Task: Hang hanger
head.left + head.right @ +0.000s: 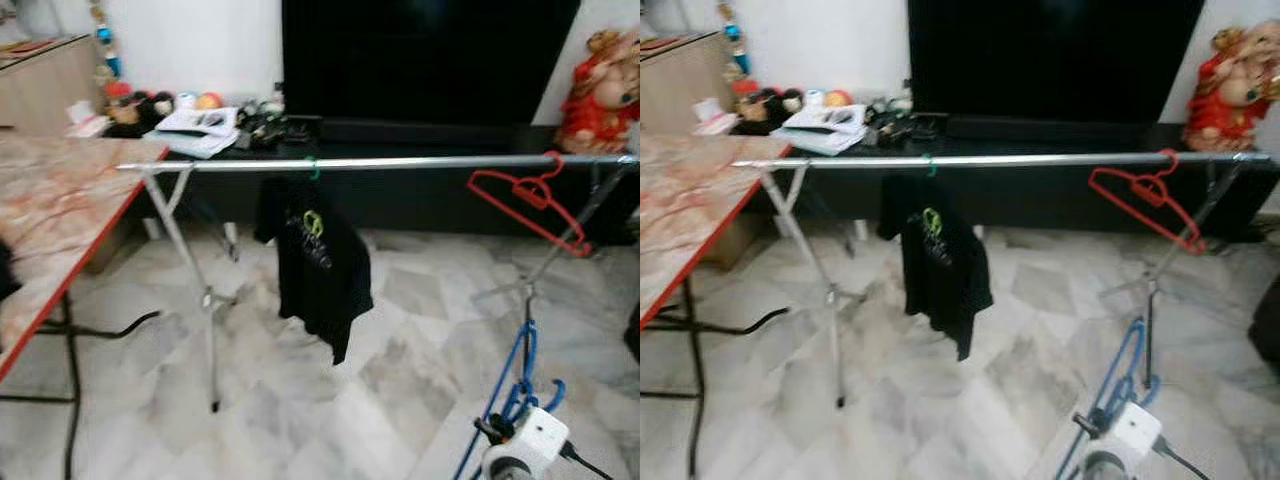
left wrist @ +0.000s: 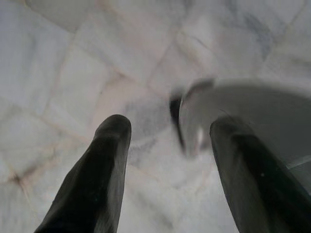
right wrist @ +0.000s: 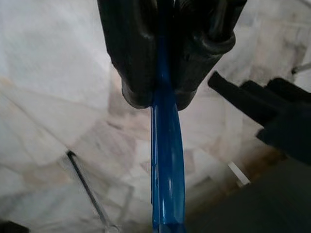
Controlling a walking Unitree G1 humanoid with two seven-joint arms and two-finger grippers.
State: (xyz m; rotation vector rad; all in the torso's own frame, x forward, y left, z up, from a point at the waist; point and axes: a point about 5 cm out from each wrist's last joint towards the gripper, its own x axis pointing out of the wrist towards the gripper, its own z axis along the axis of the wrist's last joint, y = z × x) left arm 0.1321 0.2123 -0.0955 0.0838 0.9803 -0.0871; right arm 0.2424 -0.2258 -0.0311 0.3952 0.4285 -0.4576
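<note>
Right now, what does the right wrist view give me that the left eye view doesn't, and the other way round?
Right wrist view: the right gripper with its fingers shut on the blue hanger. Left eye view: the clothes rail ahead, with a black T-shirt and a red hanger hanging on it, and the table at left. Both show the blue hanger and the marble floor.

A white, boxy wrist housing (image 1: 530, 440) with rounded corners is seen at the right arm's end, a black cable leading from its side. The right gripper (image 3: 158, 99) is formed of two thick, black, ridged fingers. The left gripper (image 2: 170, 145) has two long, smooth, round-tipped black fingers.
</note>
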